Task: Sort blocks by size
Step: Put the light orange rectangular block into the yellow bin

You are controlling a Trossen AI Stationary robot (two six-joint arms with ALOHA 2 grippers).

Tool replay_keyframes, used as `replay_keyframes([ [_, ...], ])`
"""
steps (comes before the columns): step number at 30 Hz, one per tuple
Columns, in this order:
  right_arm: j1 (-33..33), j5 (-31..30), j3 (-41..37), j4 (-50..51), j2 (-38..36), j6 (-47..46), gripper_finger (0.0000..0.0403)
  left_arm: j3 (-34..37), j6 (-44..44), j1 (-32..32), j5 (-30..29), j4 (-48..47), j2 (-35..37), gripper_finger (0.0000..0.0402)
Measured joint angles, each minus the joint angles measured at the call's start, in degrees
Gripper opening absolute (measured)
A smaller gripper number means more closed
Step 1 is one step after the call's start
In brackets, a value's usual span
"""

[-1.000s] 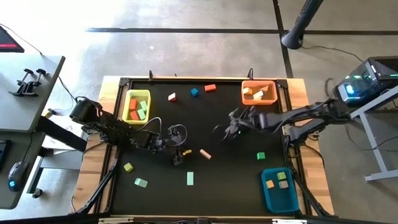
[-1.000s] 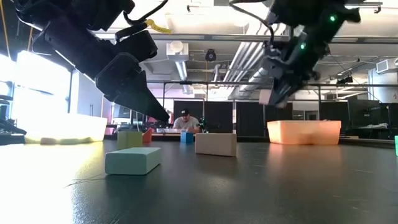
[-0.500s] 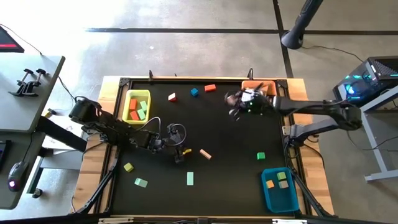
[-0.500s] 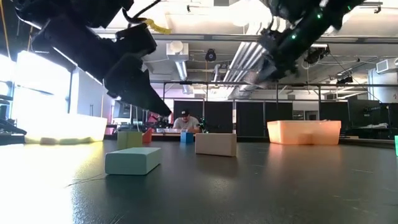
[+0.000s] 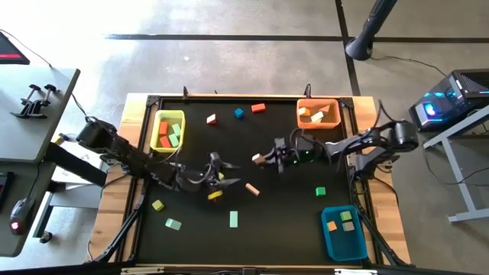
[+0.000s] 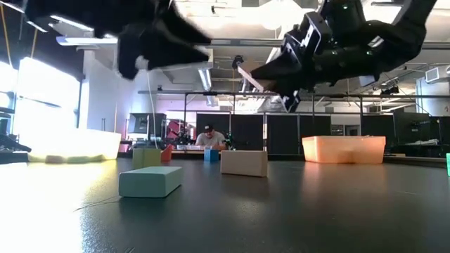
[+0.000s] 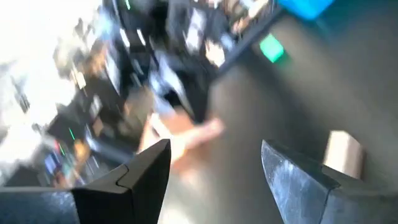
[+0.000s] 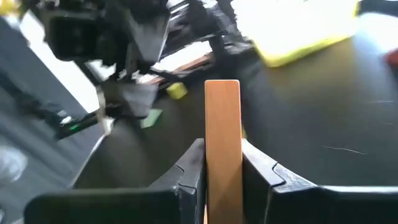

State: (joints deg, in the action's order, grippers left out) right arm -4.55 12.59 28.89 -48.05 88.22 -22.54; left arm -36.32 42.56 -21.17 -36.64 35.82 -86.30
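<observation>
My right gripper hangs over the table's middle, shut on a tan wooden bar, which also shows in the low view. My left gripper is open and empty, raised above the table left of it; its fingers stand wide apart. A pink-tan block lies flat on the black mat between the two grippers. Other blocks lie scattered: red, blue, green, mint. My right gripper pinches the tan bar's near end between its two fingers. The bar lies along the fingers and sticks out ahead of their tips. The fingers point toward the table's left, about level. The bar is lifted clear of the table.
A yellow bin stands at the far left, an orange bin at the far right and a blue bin at the near right, each with blocks in it. A mint block and a lime block lie near left.
My left gripper has risen from just above the mat, well clear of it. My right gripper, holding the tan bar, swung toward the far edge near the orange bin, then came back toward the table's middle and left.
</observation>
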Motion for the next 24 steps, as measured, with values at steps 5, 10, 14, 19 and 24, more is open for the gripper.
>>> replay_keyframes([
  [5,1.71,2.52,2.81,0.48,3.7,1.49,0.0057,-3.05,8.35,4.52,9.77,0.12,0.02,0.0237],
  [10,2.09,7.08,4.62,1.19,4.82,2.03,0.0057,-7.32,6.12,9.38,21.5,-9.88,-0.56,0.0237],
  [14,2.09,9.52,5.22,1.31,4.77,2.03,0.0057,-8.66,5.69,11.59,26.85,-11.97,-1.86,0.0237],
  [19,2.09,11.34,5.22,2.26,4.73,1.97,0.0057,-10.6,5.92,12.67,29.06,-11.23,-5.28,0.0237],
  [24,2.09,12.7,5.22,2.51,4.75,1.8,0.0057,-12.29,5.53,12.98,28.0,-9.45,-9.6,0.0237],
])
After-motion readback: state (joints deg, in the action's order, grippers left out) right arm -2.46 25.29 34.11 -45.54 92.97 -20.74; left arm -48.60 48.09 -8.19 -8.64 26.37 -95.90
